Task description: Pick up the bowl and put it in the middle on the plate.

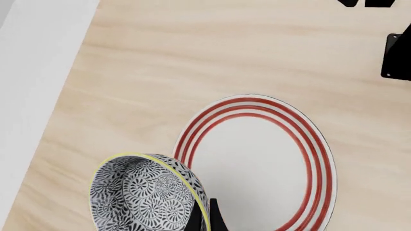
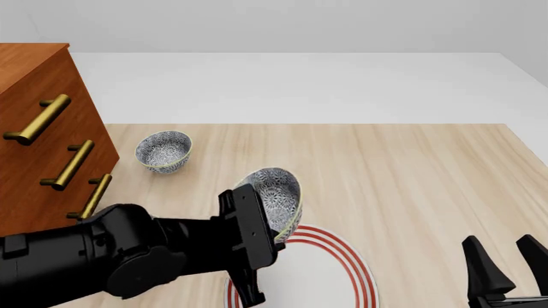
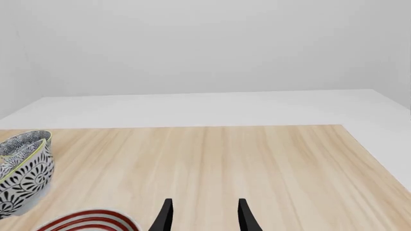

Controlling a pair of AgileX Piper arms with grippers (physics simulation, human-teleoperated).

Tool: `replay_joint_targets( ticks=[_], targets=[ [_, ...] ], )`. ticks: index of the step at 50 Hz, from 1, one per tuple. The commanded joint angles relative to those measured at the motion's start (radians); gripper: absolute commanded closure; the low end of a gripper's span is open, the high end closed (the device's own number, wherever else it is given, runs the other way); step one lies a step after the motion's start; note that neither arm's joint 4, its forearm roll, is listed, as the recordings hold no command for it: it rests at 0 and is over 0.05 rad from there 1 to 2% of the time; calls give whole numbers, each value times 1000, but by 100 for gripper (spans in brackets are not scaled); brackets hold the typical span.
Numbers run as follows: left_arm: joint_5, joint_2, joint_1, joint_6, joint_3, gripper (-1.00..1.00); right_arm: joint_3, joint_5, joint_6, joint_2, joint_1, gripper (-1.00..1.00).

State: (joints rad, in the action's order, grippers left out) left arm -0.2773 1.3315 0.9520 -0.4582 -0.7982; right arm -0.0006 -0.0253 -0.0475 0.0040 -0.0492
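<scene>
The left gripper (image 2: 278,234) is pinching the rim of the small grey-and-white floral bowl with the pale yellow rim (image 2: 274,196), its black fingers (image 1: 204,216) closed tight on the wall at the lower middle of the left wrist frame, one inside and one outside. The bowl is hanging tilted in the air at the centre of the front frame, its mouth turned sideways toward the arm, just over the far-left edge of the large white plate with red concentric rings (image 2: 355,273) at the lower middle of that frame. The danger, as I judge it, is in that tilt and offset: let go here and the bowl would be landing on its side on the plate's rim, rolling off or settling well away from the middle, and a thin rim pinch could be slipping as the wrist levels out. The right gripper (image 3: 204,214) is resting empty at the lower right of the front frame, its fingers spread apart and touching nothing. A second patterned bowl (image 2: 163,151) is sitting upright in the upper left, near the wooden drawer chest with brass handles (image 2: 38,128), on the pale wooden table (image 2: 411,173).
</scene>
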Motion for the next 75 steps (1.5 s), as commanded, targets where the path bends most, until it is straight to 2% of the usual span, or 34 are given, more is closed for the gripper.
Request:
replay_joint_targets(
  ticks=[1,17,34,36,58,74,75],
  targets=[
    [-50,2,98,-11,-17,100,0,2,-3,-1,0,-100],
    [-25,61,173,-7,4,100,0,0,0,0,-5,-100],
    [44,152,200,-10,52,100,0,2,-3,-1,-9,-100],
    [67,167,195,-44,78,100,0,3,-2,-1,-10,-100],
    [119,270,216,-28,100,100,0,2,-4,-1,-14,-100],
    [125,264,203,-32,106,100,0,0,-6,0,-17,-100],
    [127,264,202,-32,108,-100,0,0,-6,0,-18,-100]
  ],
)
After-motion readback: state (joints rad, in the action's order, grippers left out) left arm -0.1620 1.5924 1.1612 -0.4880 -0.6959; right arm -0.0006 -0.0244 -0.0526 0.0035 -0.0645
